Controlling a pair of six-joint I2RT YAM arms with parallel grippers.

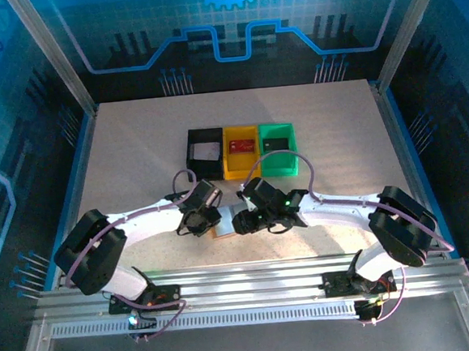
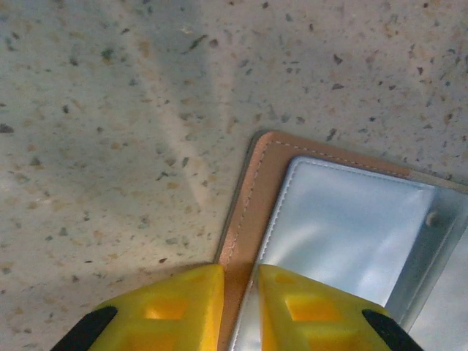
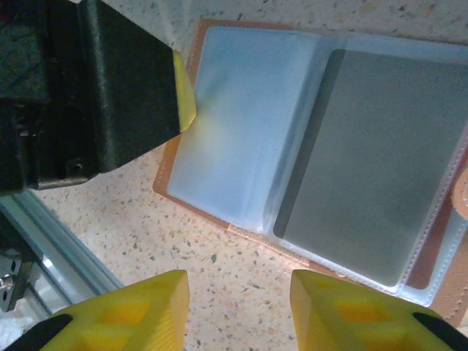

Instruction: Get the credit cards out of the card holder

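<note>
Left tool [image 2: 238,308] is down on the open card holder [image 2: 252,190], fingers narrowed to a slit astride its tan edge; pinching or not, can't tell. Right tool [image 3: 238,311] hovers just off the holder's edge, jaws well apart, empty. Holder lies flat on the table [image 3: 219,267], grey credit card [image 3: 365,153] in its clear pocket.
</note>
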